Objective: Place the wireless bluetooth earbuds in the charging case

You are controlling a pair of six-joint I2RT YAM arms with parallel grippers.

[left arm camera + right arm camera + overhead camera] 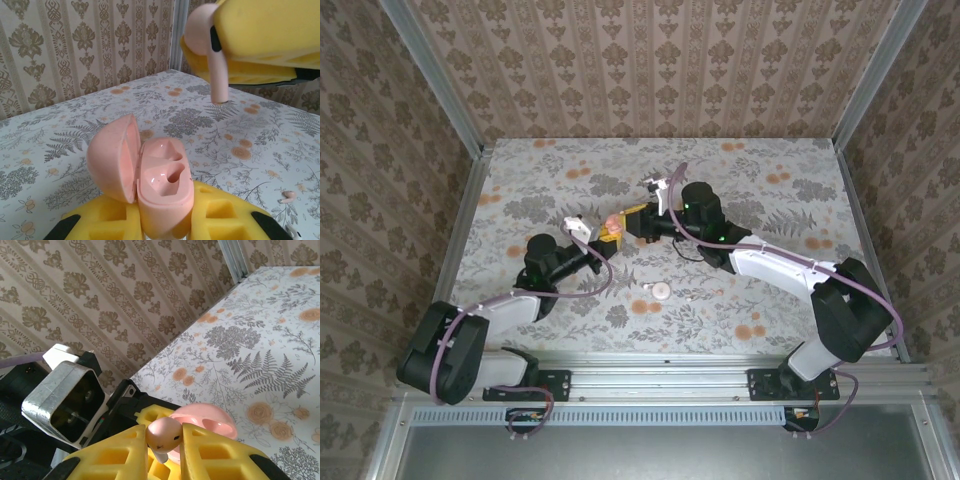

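Gripping the pink case (162,187) in the yellow left gripper (162,222), jaws narrow and clamped on its lower half, held over the tabletop (790,180) near the middle, a little toward the left edge. Turned with the lid (112,157) hinged open and tipped to the left, showing two glossy wells inside. Pinching one pale pink earbud (205,37) in the right gripper (164,442), jaws likewise narrow, squeezing the rounded head, with the stem pointing straight down. Hanging just above the open case and off to the right of the wells in the left wrist view, clear of the rim, not touching. Lying flat on the tabletop, well apart to the right of the case in the left wrist view: a second earbud (288,196). Sitting toward the near edge in the top view, apart from both grippers: a small pale round piece (660,291), too small to make out further.
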